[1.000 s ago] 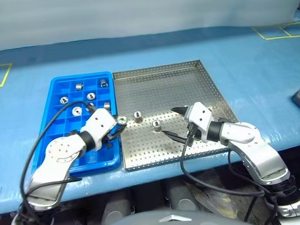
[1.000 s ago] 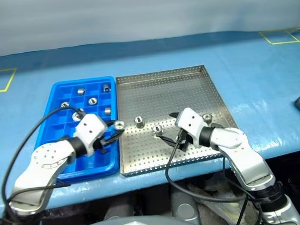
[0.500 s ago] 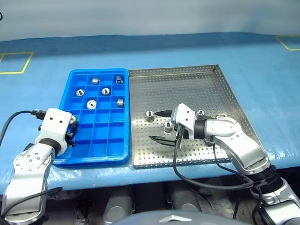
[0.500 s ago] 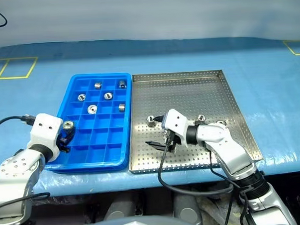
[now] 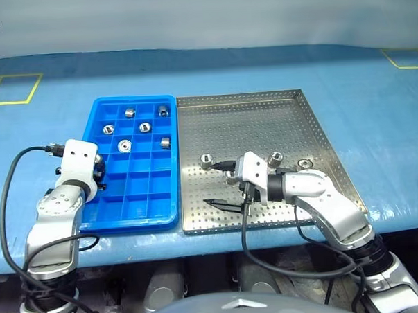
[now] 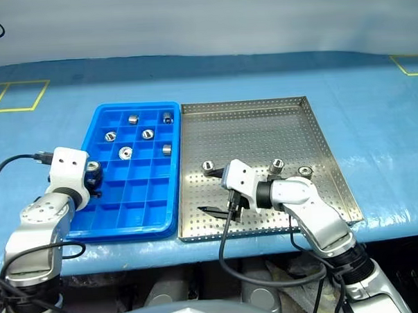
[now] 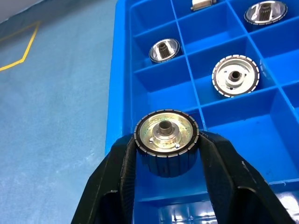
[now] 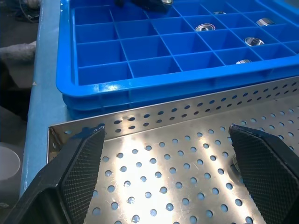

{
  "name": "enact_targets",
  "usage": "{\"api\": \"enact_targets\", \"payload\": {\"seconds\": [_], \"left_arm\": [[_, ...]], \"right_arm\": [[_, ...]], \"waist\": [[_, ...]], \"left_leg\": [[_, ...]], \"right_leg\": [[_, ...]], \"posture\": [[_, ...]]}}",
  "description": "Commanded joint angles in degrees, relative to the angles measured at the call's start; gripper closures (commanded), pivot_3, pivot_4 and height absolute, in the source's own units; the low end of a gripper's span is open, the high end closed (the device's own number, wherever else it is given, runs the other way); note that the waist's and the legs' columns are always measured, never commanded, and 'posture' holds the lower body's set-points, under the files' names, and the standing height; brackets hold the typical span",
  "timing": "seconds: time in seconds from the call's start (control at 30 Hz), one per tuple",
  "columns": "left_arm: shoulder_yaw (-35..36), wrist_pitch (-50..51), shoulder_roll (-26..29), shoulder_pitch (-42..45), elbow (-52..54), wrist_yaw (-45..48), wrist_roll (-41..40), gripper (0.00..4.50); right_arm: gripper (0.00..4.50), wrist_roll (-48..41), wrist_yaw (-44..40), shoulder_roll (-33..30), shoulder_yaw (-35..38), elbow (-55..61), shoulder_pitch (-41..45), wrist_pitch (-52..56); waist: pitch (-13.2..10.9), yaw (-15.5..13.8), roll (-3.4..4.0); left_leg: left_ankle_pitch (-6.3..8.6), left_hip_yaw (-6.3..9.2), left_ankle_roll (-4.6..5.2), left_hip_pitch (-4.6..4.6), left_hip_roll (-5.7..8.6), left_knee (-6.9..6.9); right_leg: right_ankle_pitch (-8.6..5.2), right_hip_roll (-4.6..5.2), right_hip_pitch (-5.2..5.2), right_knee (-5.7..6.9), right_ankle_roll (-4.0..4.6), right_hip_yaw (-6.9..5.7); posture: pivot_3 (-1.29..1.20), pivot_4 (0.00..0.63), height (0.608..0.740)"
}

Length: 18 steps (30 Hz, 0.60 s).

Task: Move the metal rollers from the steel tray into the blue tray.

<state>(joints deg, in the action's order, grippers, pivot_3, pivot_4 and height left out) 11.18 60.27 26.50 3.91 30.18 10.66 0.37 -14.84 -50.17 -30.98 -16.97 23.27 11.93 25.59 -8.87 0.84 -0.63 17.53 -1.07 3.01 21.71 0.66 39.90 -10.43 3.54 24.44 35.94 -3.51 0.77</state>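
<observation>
My left gripper (image 7: 166,151) is shut on one metal roller (image 7: 166,138), a ribbed silver ring, and holds it over the left column of the blue tray (image 5: 121,202). Several more rollers lie in the tray's far compartments, one of them (image 5: 124,144) in the third row. The steel tray (image 5: 263,119) lies right of the blue tray. It holds four loose rollers (image 5: 206,159) (image 5: 276,157) (image 5: 304,163). My right gripper (image 5: 211,183) stands open low over the steel tray's near left part, pointing toward the blue tray, with nothing between its fingers (image 8: 77,172).
Both trays sit side by side on a light blue table covering (image 5: 373,101) with yellow tape squares (image 5: 12,89) at the far corners. Black cables (image 5: 15,172) loop from both wrists over the table's front edge.
The camera has shifted. My left gripper carried the roller leftward from the border of the two trays to the blue tray's left column. My right gripper edged left, still open.
</observation>
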Motion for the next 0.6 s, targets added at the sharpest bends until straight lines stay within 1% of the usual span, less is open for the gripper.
{"api": "enact_targets", "payload": {"seconds": [0.03,0.07,0.13,0.17,0.27,0.33,0.4,0.5,0.6], "left_arm": [[0.0,-1.4,0.3,0.1,1.4,0.1,0.1,1.98],[0.1,-1.4,0.2,0.0,1.5,-0.3,0.4,1.78],[0.9,-1.8,-0.5,0.2,1.8,-0.8,0.0,1.16],[1.7,-3.2,-1.7,0.8,2.1,-1.2,-0.6,0.86],[2.7,-7.9,-4.5,3.0,3.7,-0.2,-3.5,0.86],[2.2,-10.8,-7.4,5.0,5.7,2.2,-7.8,0.86],[0.3,-12.8,-10.1,6.4,7.1,5.8,-12.7,0.86],[-6.6,-12.9,-12.1,8.0,6.6,11.0,-17.6,0.86],[-14.9,-12.3,-10.8,10.8,1.4,13.0,-16.3,0.86]], "right_arm": [[0.00,-0.7,0.6,-0.2,1.4,2.3,-0.2,-0.3],[0.00,-0.7,0.7,-0.2,1.5,2.3,-0.1,-0.4],[0.00,-0.6,1.0,-0.2,1.5,2.1,-0.1,-0.5],[0.00,-0.6,1.1,-0.2,1.6,2.1,0.0,-0.6],[0.00,-0.3,1.7,-0.1,1.7,2.0,0.0,-1.0],[0.00,-0.1,2.6,-0.2,2.4,2.1,-0.1,-1.0],[0.00,0.4,3.6,-0.6,3.2,2.3,-0.3,-0.7],[0.00,1.7,5.3,-1.9,4.6,2.6,-1.1,-0.2],[0.00,2.4,6.4,-3.4,5.9,3.5,-2.6,0.0]], "waist": [[0.0,0.0,0.00],[0.0,0.0,0.00],[0.0,0.0,0.00],[0.0,0.0,0.00],[0.0,-0.2,-0.09],[0.1,-0.2,-0.10],[0.1,-0.2,-0.13],[0.1,0.1,-0.11],[0.1,0.6,-0.10]], "left_leg": [[0.00,0.00,0.00,0.00,0.00,0.00],[0.00,0.00,0.00,0.00,0.00,0.00],[0.00,0.00,-0.01,0.00,-0.01,0.00],[0.00,0.00,-0.01,0.00,-0.01,0.00],[0.00,0.01,-0.01,0.01,-0.02,0.00],[-0.01,0.02,-0.02,0.01,-0.02,0.00],[-0.01,0.00,-0.02,0.04,0.00,0.01],[0.01,-0.06,0.00,0.04,0.02,0.00],[0.01,-0.08,0.01,0.04,0.01,0.00]], "right_leg": [[-0.05,0.03,0.00,0.00,0.08,0.00],[-0.10,0.04,0.00,0.00,0.17,0.00],[-0.10,0.10,0.00,0.00,0.19,0.00],[-0.10,0.10,0.00,0.00,0.19,0.00],[-0.10,0.14,-0.01,0.00,0.21,-0.02],[-0.09,0.16,-0.01,0.00,0.22,-0.02],[-0.09,0.22,-0.01,-0.02,0.23,-0.02],[-0.09,0.24,-0.01,-0.03,0.23,0.02],[-0.10,0.15,0.00,-0.03,0.24,0.03]], "posture": [[-0.06,0.150,0.740],[-0.06,0.150,0.740],[-0.06,0.150,0.740],[-0.06,0.150,0.740],[-0.07,0.150,0.740],[-0.09,0.150,0.740],[-0.10,0.150,0.740],[-0.13,0.150,0.740],[-0.17,0.150,0.740]]}}
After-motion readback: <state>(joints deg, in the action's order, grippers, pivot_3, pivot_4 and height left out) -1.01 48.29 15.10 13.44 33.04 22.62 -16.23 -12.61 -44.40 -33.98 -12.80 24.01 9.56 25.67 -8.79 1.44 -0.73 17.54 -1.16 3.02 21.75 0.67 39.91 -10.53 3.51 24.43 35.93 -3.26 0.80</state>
